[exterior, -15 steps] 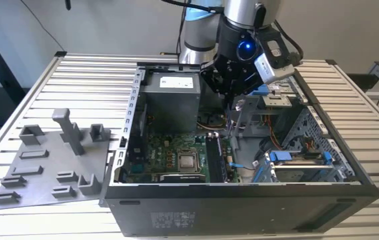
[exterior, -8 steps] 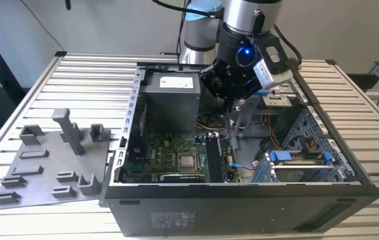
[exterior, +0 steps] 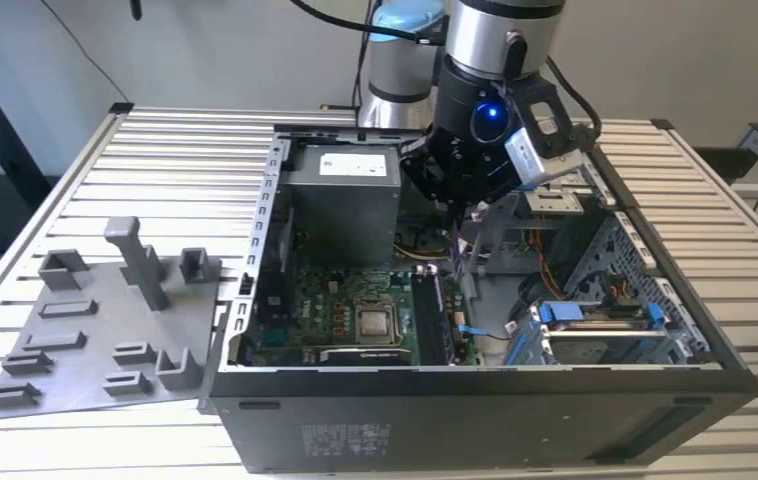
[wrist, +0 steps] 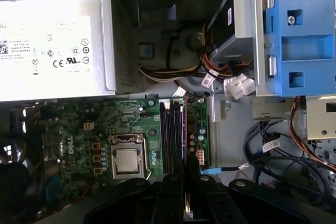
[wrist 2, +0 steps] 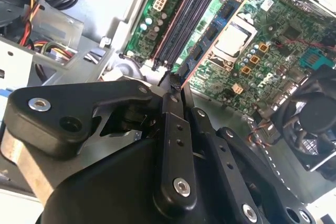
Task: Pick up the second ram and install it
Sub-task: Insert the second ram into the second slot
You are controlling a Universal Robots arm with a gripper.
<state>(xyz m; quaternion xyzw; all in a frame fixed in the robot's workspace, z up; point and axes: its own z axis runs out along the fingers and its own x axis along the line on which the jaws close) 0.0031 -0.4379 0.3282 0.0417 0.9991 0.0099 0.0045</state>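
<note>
Second wrist view: gripper is high, about level with the PC case's open top, jaws together and clamped on the second ram, which sticks out just past the jaw tips. Step looks like install, pickup done. The memory slots lie just beyond the jaws, on the motherboard. Seating likely needs the stick's edge square over a free slot and a straight push. The ram is seen from its broad side as a long blue board with dark chips; its label can't be made out.
</note>
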